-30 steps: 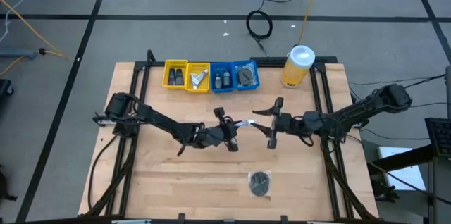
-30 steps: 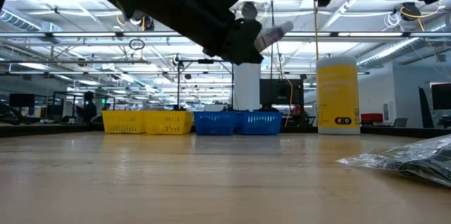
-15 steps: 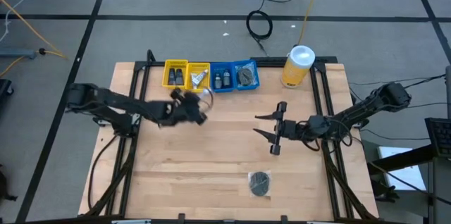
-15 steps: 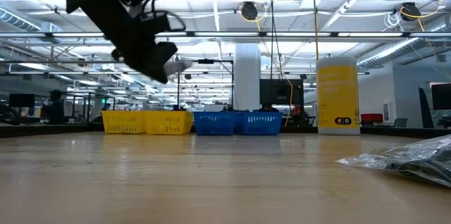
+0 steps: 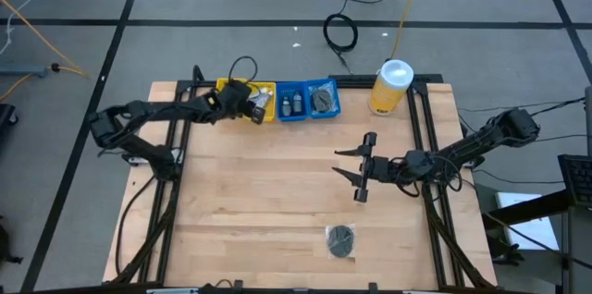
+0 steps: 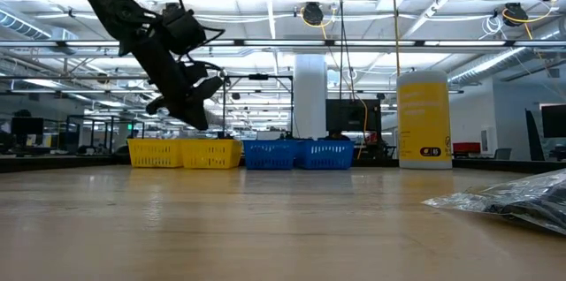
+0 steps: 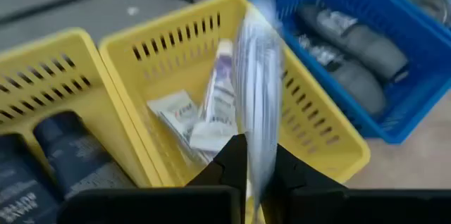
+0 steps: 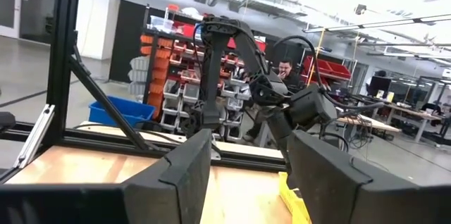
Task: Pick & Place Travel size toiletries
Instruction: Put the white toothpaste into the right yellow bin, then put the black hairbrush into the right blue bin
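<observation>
The left pincer [image 5: 242, 104] is positioned at the upper left of the high view, over the row of small bins. It is clenched on a thin white tube [image 7: 257, 90]; in the left wrist view the tube stands up from between the two dark fingers [image 7: 229, 164] and hangs above the second yellow bin [image 7: 331, 136]. That bin already contains white tubes and flat white packets [image 7: 176, 111]. The neighbouring yellow bin [image 7: 28, 62] holds small dark bottles [image 7: 67, 146]. The blue bin [image 7: 394, 111] on the other side holds two more dark bottles [image 7: 352, 41].

In the low view the left pincer [image 6: 190, 95] hangs above the yellow bins [image 6: 184, 152], clear of them.

The right pincer [image 5: 359, 166] is at centre right of the high view, above the bare surface [image 5: 268, 211]. Its fingers are spread wide and it holds nothing.

A dark round packet [image 5: 340, 239] lies alone on the surface at lower centre of the high view, well apart from both pincers. In the low view its crinkled wrapper [image 6: 513, 200] shows at the right edge.

A large yellow canister [image 5: 390, 88] with a white lid stands at the upper right of the surface, beside the blue bins [image 5: 308, 100].

The low view shows a large hall behind the surface, with ceiling trusses and lamps. The right wrist view shows a person [image 8: 285, 70] seated in the background.
</observation>
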Controlling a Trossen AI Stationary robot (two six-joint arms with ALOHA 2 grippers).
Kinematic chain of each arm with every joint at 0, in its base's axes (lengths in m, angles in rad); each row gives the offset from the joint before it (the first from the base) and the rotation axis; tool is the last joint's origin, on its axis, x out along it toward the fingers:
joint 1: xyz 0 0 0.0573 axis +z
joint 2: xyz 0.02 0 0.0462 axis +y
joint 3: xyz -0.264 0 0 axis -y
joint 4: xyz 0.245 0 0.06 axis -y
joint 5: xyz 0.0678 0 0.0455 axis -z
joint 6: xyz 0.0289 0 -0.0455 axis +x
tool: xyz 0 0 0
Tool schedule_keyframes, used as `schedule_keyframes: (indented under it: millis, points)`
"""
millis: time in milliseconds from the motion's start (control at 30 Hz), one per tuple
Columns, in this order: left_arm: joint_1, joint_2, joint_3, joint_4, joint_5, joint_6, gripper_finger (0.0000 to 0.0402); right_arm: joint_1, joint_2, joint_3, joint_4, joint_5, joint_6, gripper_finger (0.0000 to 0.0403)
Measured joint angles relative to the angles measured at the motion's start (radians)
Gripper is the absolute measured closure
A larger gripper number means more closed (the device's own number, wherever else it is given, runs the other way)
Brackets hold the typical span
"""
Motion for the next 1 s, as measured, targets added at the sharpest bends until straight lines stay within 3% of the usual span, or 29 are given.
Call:
schedule_keyframes:
  millis: [67,433,600,700,833,1000]
  points:
    - [0.023,0.001,0.0,-0.011,0.04,-0.002,0.0377,0.0,0.0,0.0,-0.002,0.0,0.0,0.0223]
    - [-0.006,0.029,0.0,0.009,0.043,0.026,0.0376,0.0,0.0,0.0,-0.01,0.0,0.0,0.0226]
    - [-0.047,-0.054,0.0,0.01,0.124,0.111,0.0376,-0.001,0.0,0.0,-0.074,0.0,-0.012,0.0226]
    - [-0.124,-0.091,0.0,0.014,0.123,0.143,0.0376,-0.001,0.0,0.0,-0.153,-0.003,-0.046,0.0228]
    - [-0.289,-0.092,-0.033,0.099,0.039,0.164,0.0376,-0.001,0.001,0.0,-0.263,-0.014,-0.033,0.0232]
    - [-0.531,-0.076,-0.136,0.3,-0.061,0.196,0.0376,-0.013,0.023,0.0,-0.338,-0.136,0.173,0.0233]
